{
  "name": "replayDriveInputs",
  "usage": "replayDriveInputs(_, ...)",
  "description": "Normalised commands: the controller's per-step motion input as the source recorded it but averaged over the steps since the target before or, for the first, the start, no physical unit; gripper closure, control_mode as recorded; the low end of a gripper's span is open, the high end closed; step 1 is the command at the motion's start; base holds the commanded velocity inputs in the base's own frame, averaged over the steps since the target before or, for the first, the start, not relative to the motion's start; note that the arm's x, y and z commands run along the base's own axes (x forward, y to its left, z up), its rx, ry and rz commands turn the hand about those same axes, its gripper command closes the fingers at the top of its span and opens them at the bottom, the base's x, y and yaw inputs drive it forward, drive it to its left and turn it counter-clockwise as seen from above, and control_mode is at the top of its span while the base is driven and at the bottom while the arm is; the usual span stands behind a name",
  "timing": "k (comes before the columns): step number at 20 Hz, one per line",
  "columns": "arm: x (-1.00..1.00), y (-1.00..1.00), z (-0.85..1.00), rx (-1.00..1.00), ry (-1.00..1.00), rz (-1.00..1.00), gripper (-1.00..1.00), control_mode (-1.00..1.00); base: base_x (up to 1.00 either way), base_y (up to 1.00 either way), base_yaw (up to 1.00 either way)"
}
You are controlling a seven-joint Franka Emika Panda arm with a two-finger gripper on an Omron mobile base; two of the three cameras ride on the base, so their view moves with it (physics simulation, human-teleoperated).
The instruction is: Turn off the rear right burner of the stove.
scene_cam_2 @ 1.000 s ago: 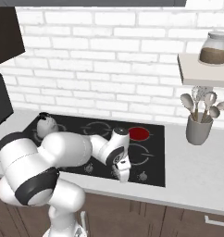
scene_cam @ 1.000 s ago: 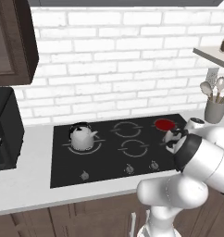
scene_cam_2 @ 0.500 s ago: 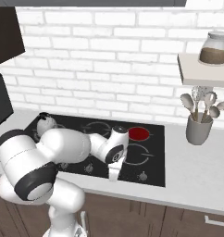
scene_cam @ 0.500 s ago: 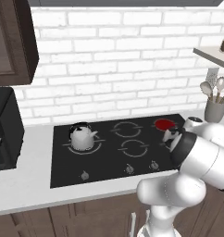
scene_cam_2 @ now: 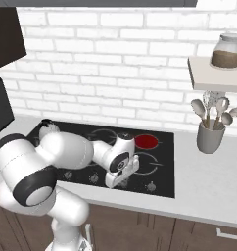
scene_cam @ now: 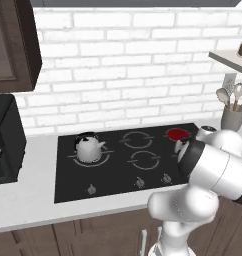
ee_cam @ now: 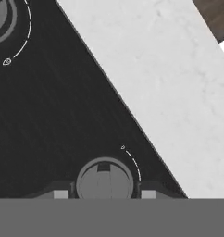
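Gripper (ee_cam: 104,193) sits slightly higher than 1 s ago, over the stove's (scene_cam_2: 162,184) front edge; I see its fingers open either side of a knob (ee_cam: 104,179). Rear right burner (scene_cam_2: 146,141) still glows red. Kettle (scene_cam: 87,146) unmoved.

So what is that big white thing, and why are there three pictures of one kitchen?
The white thing is a robot arm. Two cameras sit behind it, one on its left and one on its right, so you see the same black stove from two sides. The third camera rides on the arm's hand and looks down at a small silver knob, which sits between the two fingertips of the end effector. It holds nothing. On the stove stands a kettle, and the rear right burner glows red. A grey pot of spoons stands on the counter.
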Motion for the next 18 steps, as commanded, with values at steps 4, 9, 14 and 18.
replayDriveInputs(4,0.00,-0.06,0.00,0.04,0.17,-0.85,1.00,-1.00,0.00,0.00,0.00)
replayDriveInputs(9,0.00,-0.10,-0.01,0.05,0.14,-0.86,1.00,-1.00,0.00,0.00,0.00)
replayDriveInputs(14,0.00,-0.16,-0.02,0.06,0.12,-0.90,1.00,-1.00,0.00,0.00,0.00)
replayDriveInputs(18,0.00,-0.14,-0.02,0.06,0.09,-0.93,1.00,-1.00,0.00,0.00,0.00)
